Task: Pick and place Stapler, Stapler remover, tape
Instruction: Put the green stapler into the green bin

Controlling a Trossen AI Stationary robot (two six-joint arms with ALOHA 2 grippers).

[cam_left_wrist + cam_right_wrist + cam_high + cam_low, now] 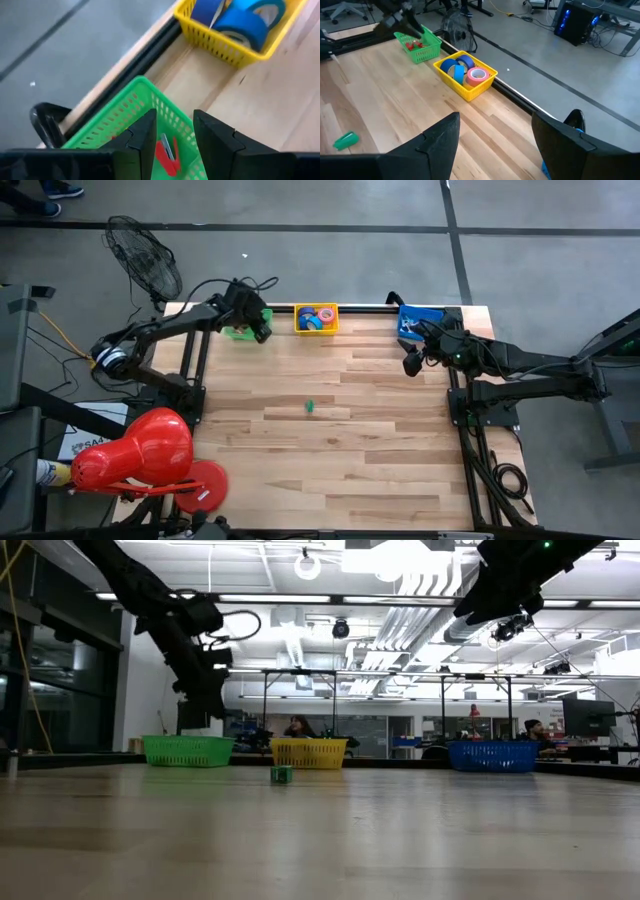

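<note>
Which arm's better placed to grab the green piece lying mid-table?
Probably left, narrowly. The green piece lies left of centre, nearer the left pincer over the green basket than the right pincer near the blue basket. Both are open and empty.

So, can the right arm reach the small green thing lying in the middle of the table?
Probably yes. The green thing lies alone on bare wood, nothing around it. The right gripper hangs open above the table near the blue basket, with a free path across.
</note>
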